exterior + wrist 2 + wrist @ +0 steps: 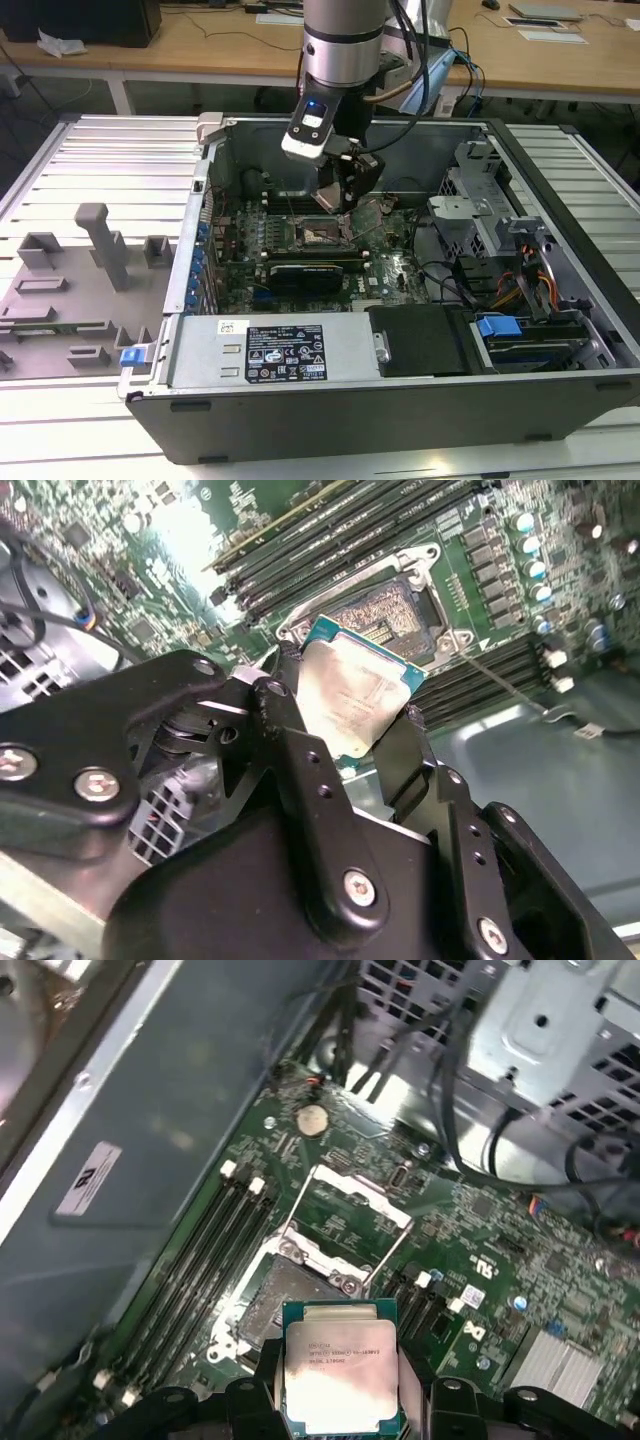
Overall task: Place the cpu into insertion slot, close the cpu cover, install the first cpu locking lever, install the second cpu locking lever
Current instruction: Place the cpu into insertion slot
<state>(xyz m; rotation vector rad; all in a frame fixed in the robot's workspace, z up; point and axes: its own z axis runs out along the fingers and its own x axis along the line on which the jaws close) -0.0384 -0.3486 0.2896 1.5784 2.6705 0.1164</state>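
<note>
The robot's gripper [345, 200] is down inside an open computer case [400, 425]. It hangs over the green board [392, 268].

The gripper is pinching the cpu [340, 1365]. Two black fingers [300, 770] press on the chip from two sides, one on each edge. In both wrist views the chip sits right between the fingertips, with its pale shiny top facing the camera. Its thin green rim [352, 640] pokes out past the fingers.

The cpu is not in the insertion slot [275, 1300]. It is up in the air, close to the slot but not touching it. In the second wrist view the slot [388, 610] lies just past the far edge of the chip. In the exterior view the slot [322, 236] is on the board just under the gripper, a little toward the exterior view's left.

The slot is open and its shiny middle shows. The cpu cover [362, 1198] is flipped up and back. It stands on the far side of the slot from the chip, and the green board shows through its big square window.

Long black slots [215, 1250] run along one side of the insertion slot. A small round silver battery [313, 1117] sits on the board beyond the cover.
</note>
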